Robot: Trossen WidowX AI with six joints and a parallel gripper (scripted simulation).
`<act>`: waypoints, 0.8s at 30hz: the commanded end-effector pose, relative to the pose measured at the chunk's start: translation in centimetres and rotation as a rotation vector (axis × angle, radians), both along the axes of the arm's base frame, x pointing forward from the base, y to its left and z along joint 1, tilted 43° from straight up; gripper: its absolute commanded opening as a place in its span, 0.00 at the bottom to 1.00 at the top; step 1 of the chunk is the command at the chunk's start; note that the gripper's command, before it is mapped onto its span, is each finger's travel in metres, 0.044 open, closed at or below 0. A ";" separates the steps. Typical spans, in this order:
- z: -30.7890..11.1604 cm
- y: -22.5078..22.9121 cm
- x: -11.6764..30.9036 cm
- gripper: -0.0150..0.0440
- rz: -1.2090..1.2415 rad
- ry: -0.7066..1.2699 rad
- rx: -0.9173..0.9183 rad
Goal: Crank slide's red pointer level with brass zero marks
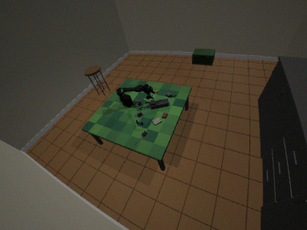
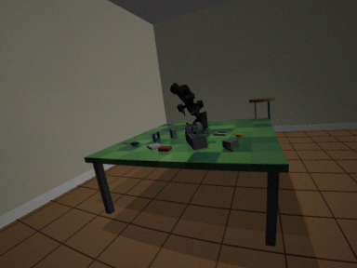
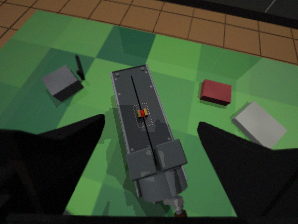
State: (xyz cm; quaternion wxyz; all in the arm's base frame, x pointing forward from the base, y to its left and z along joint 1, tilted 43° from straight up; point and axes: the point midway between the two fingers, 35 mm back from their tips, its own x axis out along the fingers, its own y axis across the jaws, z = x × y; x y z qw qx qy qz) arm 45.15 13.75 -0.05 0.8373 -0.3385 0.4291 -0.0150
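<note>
My tool [image 1: 152, 93] [image 2: 182, 113] [image 3: 152, 122]: spread wide, nothing in its grasp.
Crank handle [image 3: 183, 215]: I judge reaching it is the step in hand; I should line up squarely, close gently, then turn slowly along its arc, watching the pointer.
Red pointer [image 3: 142, 113]: by the brass marks; exact level I cannot tell, so small corrections seem wise.
Machine [image 1: 160, 104] [image 2: 196, 140] [image 3: 134, 100]: on the table [image 1: 120, 133] [image 2: 186, 163] [image 3: 95, 107], beyond my fingertips; its crank end lies nearest me, low in my wrist view.
</note>
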 end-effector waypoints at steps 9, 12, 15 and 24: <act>3.2 -3.5 -4.3 1.00 0.147 0.113 -0.039; 3.8 -4.3 -5.6 1.00 0.189 0.138 -0.047; 4.3 -5.0 -7.0 1.00 0.231 0.162 -0.053; 4.3 -6.4 -8.5 1.00 0.280 0.187 -0.064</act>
